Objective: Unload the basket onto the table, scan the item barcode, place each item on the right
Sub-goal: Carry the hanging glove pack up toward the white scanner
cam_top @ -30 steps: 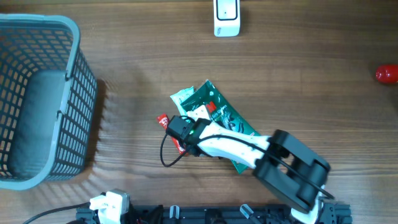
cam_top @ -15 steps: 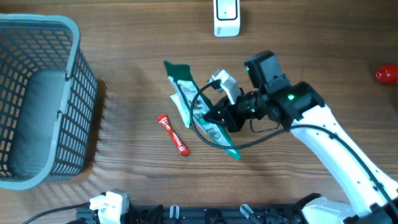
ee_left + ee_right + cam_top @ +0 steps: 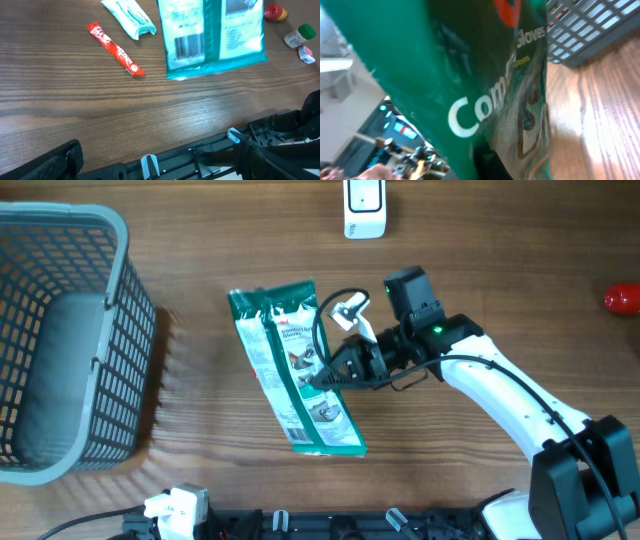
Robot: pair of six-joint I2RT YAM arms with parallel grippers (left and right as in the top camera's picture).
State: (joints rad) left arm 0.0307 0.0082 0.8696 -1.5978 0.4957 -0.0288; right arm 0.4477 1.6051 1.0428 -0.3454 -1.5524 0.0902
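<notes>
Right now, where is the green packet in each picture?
Overhead: packet in the middle, gripped by the right pincer.
Left wrist: packet top, right of centre, barcode showing.
Right wrist: packet fills most of the frame.
Landmark: basket, left edge overhead, top right in right wrist, absent from left wrist.

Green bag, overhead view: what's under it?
Overhead, the bag hides everything below it. The left wrist view shows a red stick and a pale green sachet lying on the table there; anything else stays covered.
</notes>
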